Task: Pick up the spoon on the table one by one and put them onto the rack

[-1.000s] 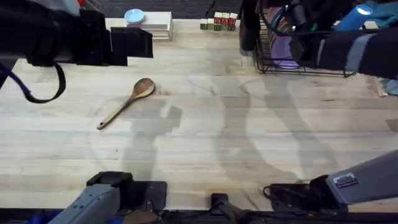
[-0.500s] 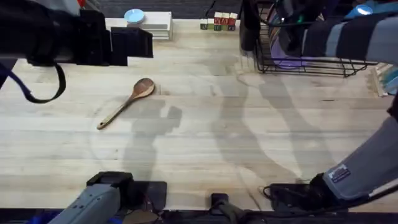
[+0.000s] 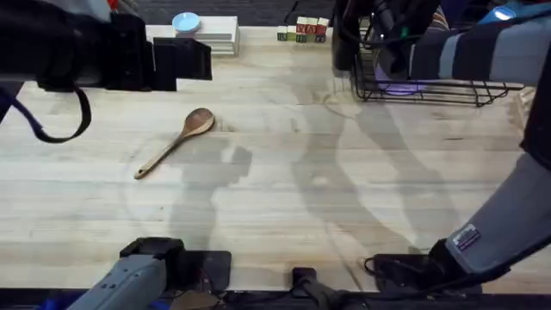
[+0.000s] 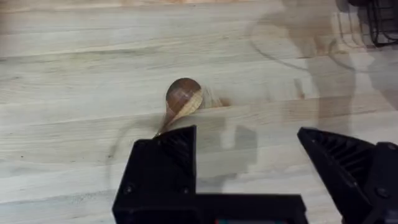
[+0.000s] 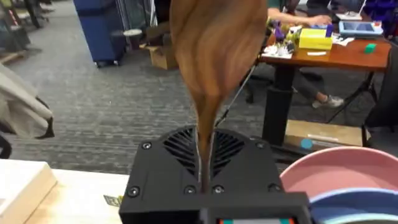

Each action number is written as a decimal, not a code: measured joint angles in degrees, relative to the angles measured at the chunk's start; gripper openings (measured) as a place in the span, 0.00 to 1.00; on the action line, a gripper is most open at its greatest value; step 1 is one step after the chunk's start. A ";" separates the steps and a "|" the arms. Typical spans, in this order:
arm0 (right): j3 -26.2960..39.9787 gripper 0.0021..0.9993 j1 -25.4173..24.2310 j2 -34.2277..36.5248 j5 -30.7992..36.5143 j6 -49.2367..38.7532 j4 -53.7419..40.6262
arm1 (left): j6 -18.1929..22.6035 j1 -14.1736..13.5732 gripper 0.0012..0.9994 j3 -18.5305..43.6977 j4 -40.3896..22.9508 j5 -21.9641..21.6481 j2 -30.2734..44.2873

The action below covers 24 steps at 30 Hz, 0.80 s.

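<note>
The table [image 3: 284, 181], a broad top of pale planks with faint grain, took up most of the overhead view. At its far right corner stood the black wire rack [image 3: 430, 86], its thin bars enclosing a purple dish [image 3: 398, 84]. The right arm reached over the rack's far-left end, its gripper fingers out of that view. Farther left along the back edge sat a low white slatted stand [image 3: 215, 33] bearing a pale blue disc [image 3: 185, 21], and a row of small coloured blocks [image 3: 301, 31].

One brown wooden spoon [image 3: 175, 142] lay flat on the table's left half, round bowl pointing away from the bases, slender handle angled toward the left arm's side. The left wrist view showed that spoon's bowl [image 4: 183, 98] just beyond the left gripper [image 4: 249, 162], whose black fingers stood wide apart and held nothing.

Only the right wrist view revealed a second spoon [image 5: 214, 56]: its smooth, dark-grained bowl rose upright, the neck pinched between the clenched fingers of the right gripper [image 5: 204, 177]. Beside it curved a pink bowl rim [image 5: 339, 165].
</note>
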 joint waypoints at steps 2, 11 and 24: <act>0.02 0.03 0.00 0.00 0.00 -0.44 -0.94 | 0.02 0.00 0.99 0.00 0.01 0.00 0.00; 0.10 0.03 0.00 0.02 0.00 -2.24 -5.50 | 0.00 0.00 0.99 0.00 0.02 0.00 0.00; 0.15 0.03 0.02 0.03 -0.02 -2.81 -13.06 | 0.01 0.00 0.99 0.00 0.01 0.00 0.00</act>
